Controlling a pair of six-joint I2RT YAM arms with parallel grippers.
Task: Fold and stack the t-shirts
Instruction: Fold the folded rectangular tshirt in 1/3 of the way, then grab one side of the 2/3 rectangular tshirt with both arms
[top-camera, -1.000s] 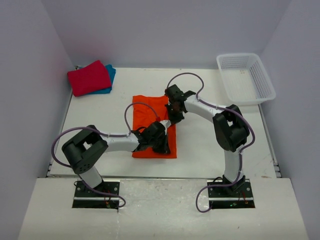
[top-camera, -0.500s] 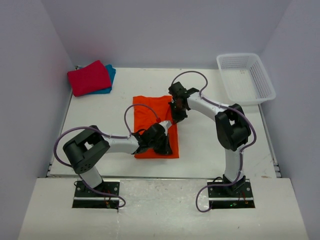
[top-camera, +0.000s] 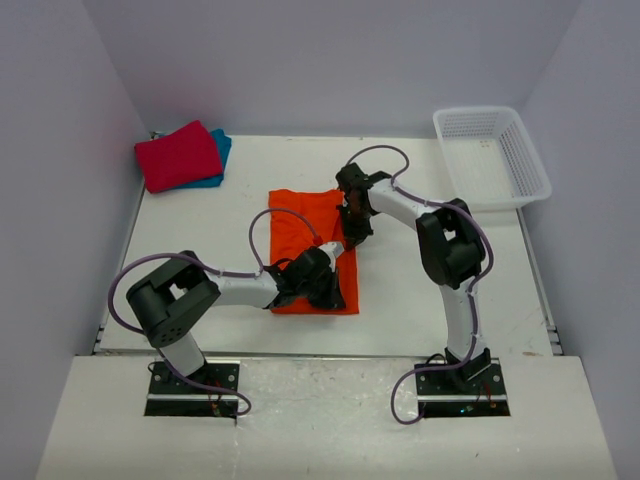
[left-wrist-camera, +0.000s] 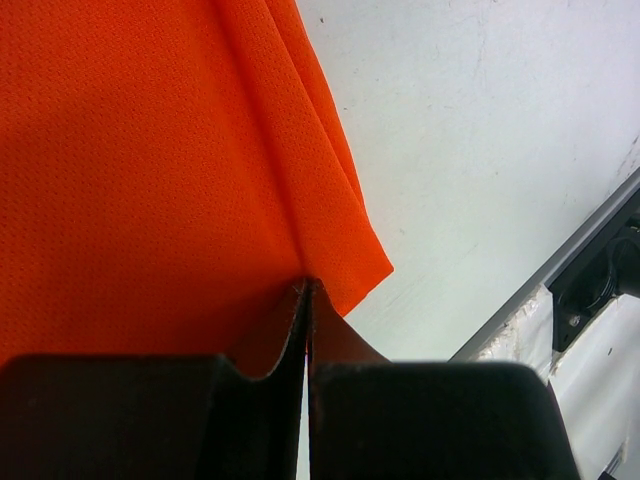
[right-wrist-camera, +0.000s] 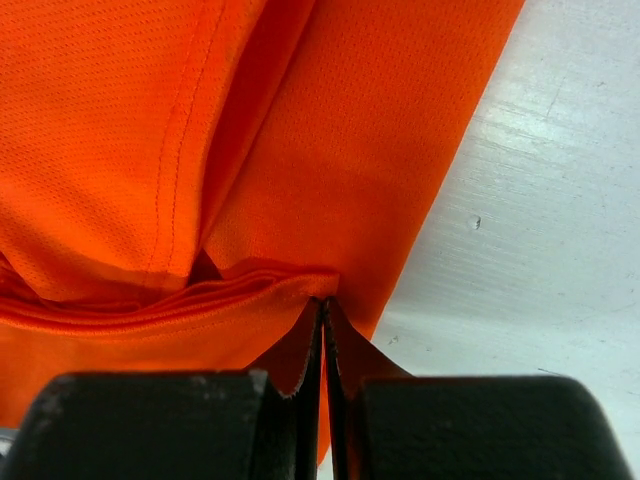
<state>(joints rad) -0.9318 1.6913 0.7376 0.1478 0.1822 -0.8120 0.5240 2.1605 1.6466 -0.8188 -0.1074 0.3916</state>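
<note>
The orange t-shirt (top-camera: 303, 222) lies on the table's middle, partly folded lengthwise. My left gripper (top-camera: 333, 293) is shut on its near right corner; the left wrist view shows the cloth (left-wrist-camera: 150, 180) pinched at the gripper (left-wrist-camera: 307, 285). My right gripper (top-camera: 350, 232) is shut on the shirt's right edge farther back; the right wrist view shows bunched folds of the shirt (right-wrist-camera: 330, 150) at the gripper (right-wrist-camera: 323, 302). The crimson red t-shirt (top-camera: 178, 155) lies folded on the teal blue t-shirt (top-camera: 219, 150) at the back left.
A white lattice basket (top-camera: 490, 155) stands at the back right. The table's (top-camera: 420, 290) near metal edge rail shows in the left wrist view (left-wrist-camera: 560, 255). Walls close in the table on three sides.
Both grippers have shifted slightly to the right with the shirt's right edge. The right arm's elbow has swung inward to the left. The shirt has moved a little right.
</note>
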